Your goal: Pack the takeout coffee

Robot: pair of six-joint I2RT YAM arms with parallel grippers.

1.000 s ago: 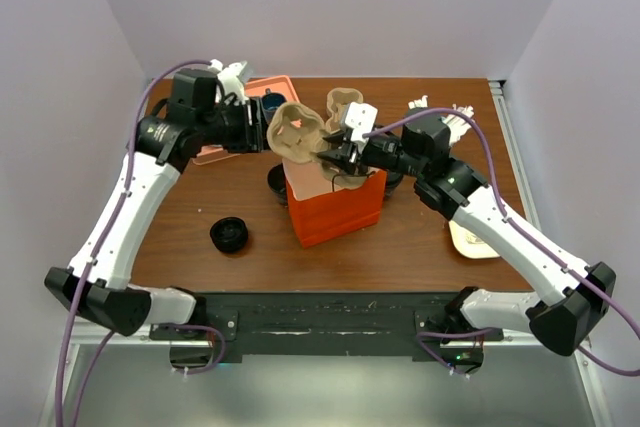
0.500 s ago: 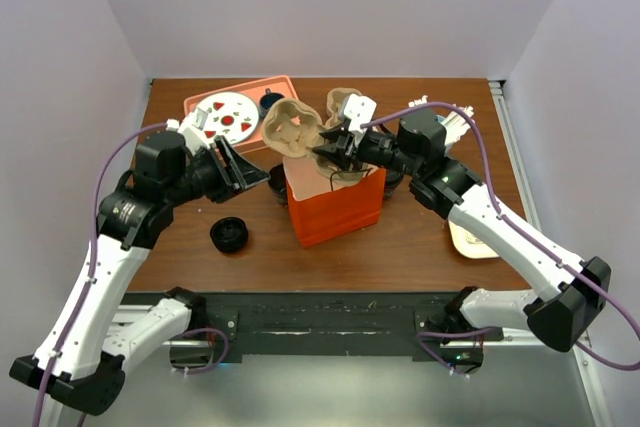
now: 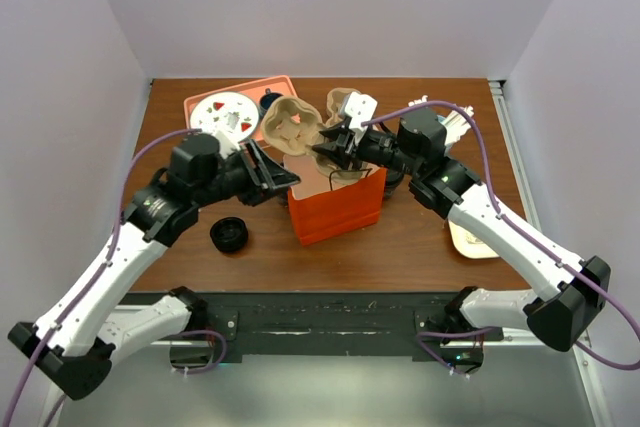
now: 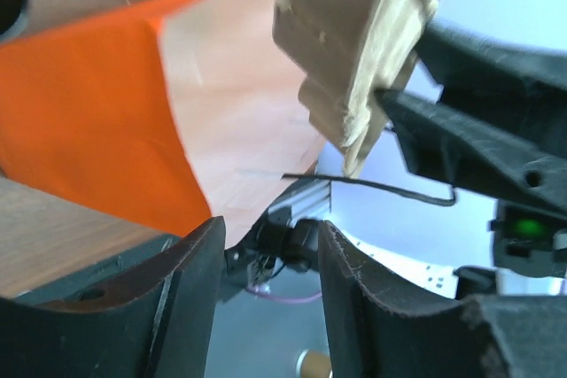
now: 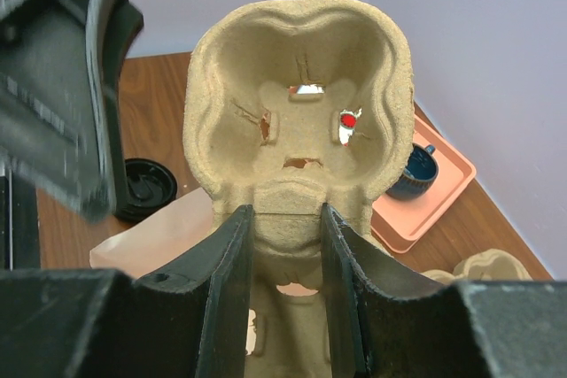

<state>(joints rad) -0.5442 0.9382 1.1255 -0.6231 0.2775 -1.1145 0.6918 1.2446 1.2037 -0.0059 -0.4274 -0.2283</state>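
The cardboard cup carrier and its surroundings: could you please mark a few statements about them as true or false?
1. The right gripper is shut on the cup carrier. True.
2. The cup carrier lies flat on the table. False: it is held up over the open orange bag.
3. The left gripper grips a black lid. False: its jaws stand open and empty beside the orange bag, and the black lid lies on the table.
4. A white plate sits on the pink tray at the back left of the table. True.
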